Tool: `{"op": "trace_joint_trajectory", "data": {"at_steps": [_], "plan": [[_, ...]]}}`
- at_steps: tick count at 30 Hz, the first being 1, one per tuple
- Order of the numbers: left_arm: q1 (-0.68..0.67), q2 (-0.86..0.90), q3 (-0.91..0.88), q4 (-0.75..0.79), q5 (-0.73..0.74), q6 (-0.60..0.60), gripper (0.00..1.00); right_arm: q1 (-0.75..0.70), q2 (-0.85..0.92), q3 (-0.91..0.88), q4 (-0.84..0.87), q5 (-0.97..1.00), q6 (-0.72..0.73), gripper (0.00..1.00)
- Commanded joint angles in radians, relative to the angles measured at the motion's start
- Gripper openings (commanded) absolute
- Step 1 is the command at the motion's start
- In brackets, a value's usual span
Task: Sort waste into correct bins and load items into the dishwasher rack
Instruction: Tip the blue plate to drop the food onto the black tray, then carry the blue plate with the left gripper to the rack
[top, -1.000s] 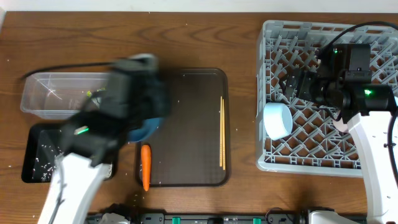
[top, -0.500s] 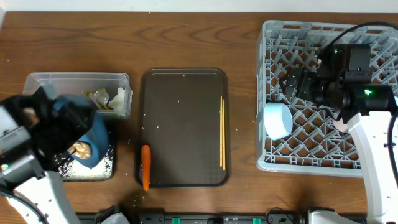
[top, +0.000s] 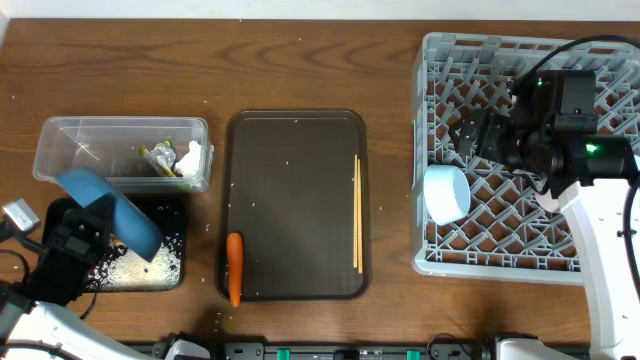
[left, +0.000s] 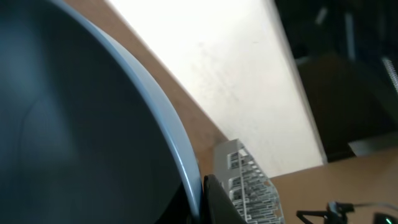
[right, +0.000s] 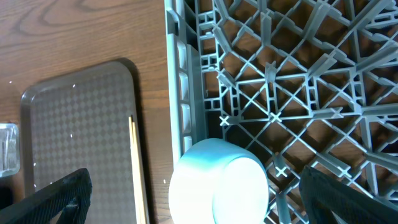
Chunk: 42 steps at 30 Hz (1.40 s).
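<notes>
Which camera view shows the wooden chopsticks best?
The overhead view: the chopsticks lie at full length on the brown tray, near its right edge. The right wrist view shows only part of them, cut off at the bottom. The left wrist view shows none.

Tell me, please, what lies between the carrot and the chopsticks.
In the overhead view, only the brown serving tray's surface, dotted with a few white specks, lies between the carrot and the chopsticks.
</notes>
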Motion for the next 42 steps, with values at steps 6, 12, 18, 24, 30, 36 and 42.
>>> {"op": "trace_joint_trajectory", "data": {"at_steps": [6, 12, 18, 24, 30, 36, 42], "plan": [[0.003, -0.009, 0.005, 0.001, 0.118, 0.114, 0.06, -0.015, 0.000, 0.010, 0.001, -0.001, 0.014, 0.99], [-0.099, -0.009, 0.005, 0.015, 0.117, 0.116, 0.06, -0.023, -0.002, 0.010, 0.018, -0.001, 0.015, 0.98], [-0.358, -0.009, 0.005, 0.345, 0.117, -0.090, 0.06, -0.108, -0.042, 0.032, 0.052, -0.055, 0.030, 0.98], [-0.630, 0.008, 0.005, 0.937, -0.163, -0.497, 0.06, -0.169, -0.116, 0.037, 0.028, -0.095, 0.025, 0.99], [-0.921, 0.119, 0.005, 1.613, -0.380, -1.033, 0.06, -0.221, -0.170, 0.036, 0.003, -0.094, 0.044, 0.99], [-1.282, 0.343, 0.052, 1.956, -0.665, -1.266, 0.06, -0.317, -0.174, 0.036, -0.009, -0.094, 0.082, 0.99], [-1.557, 0.631, 0.225, 2.084, -0.753, -1.322, 0.06, -0.386, -0.174, 0.036, -0.040, -0.093, 0.082, 0.99]]}}
